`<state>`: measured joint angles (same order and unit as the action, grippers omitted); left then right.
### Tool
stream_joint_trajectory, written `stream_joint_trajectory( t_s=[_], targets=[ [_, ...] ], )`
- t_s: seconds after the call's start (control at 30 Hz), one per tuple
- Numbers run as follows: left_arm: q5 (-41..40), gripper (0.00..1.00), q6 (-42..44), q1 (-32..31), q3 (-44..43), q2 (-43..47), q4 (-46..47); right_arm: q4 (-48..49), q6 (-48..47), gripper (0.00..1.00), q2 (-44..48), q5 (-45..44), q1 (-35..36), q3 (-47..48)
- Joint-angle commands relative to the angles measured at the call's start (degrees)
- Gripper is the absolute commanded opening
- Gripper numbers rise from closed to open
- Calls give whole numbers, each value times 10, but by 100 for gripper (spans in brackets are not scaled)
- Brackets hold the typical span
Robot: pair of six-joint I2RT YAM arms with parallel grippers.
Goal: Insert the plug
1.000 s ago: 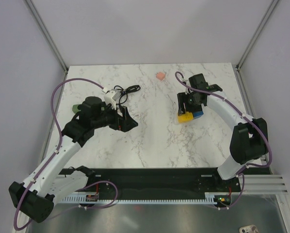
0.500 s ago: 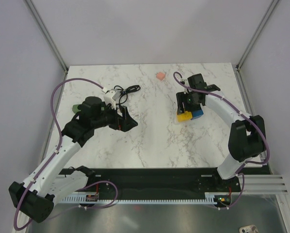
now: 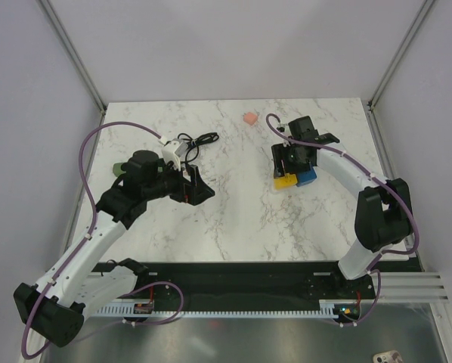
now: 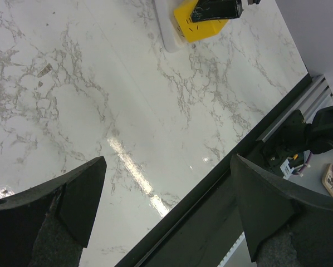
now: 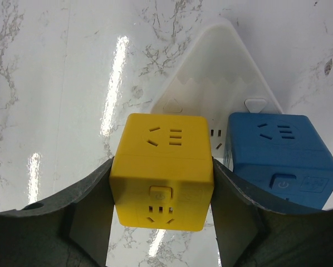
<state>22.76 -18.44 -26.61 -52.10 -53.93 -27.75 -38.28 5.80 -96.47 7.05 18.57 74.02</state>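
Note:
No teal plug shows clearly in any view. A small dark green piece (image 3: 118, 167) peeks out behind my left arm, mostly hidden, and I cannot tell what it is. My right gripper (image 3: 290, 165) (image 5: 162, 183) is shut on a yellow cube block (image 5: 163, 167) with socket slots, its fingers pressed on both sides. The yellow block (image 3: 285, 181) sits on a white triangular base (image 5: 211, 61), next to a blue cube block (image 5: 278, 158) (image 3: 308, 177). My left gripper (image 3: 199, 189) (image 4: 166, 161) is open and empty above bare table, far from the blocks.
A coiled black cable (image 3: 199, 141) lies at the back left, by my left arm. A small pink piece (image 3: 249, 119) lies near the back edge. The left wrist view shows the table's front edge and black rail (image 4: 222, 211).
My right gripper has shifted slightly left and back, with the yellow block held and the blue block moving along with it. The left arm has not moved.

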Motion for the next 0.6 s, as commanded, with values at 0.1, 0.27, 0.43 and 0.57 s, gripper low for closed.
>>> stream_joint_trajectory(
  t_s=[0.1, 0.27, 0.43, 0.57],
  targets=[
    [-2, 100, 24, -1, 0, 2, 4, 8, -5, 0, -12, -51, 12, -19],
    [-2, 100, 23, -1, -1, 3, 4, -4, 3, 0, 3, -52, 17, -29],
    [-2, 100, 22, -1, 2, 8, 4, -7, 13, 0, 23, -56, 24, -43],
    [-1, 100, 22, -1, 2, 6, 5, -7, 11, 0, 28, -61, 25, -49]
  ],
)
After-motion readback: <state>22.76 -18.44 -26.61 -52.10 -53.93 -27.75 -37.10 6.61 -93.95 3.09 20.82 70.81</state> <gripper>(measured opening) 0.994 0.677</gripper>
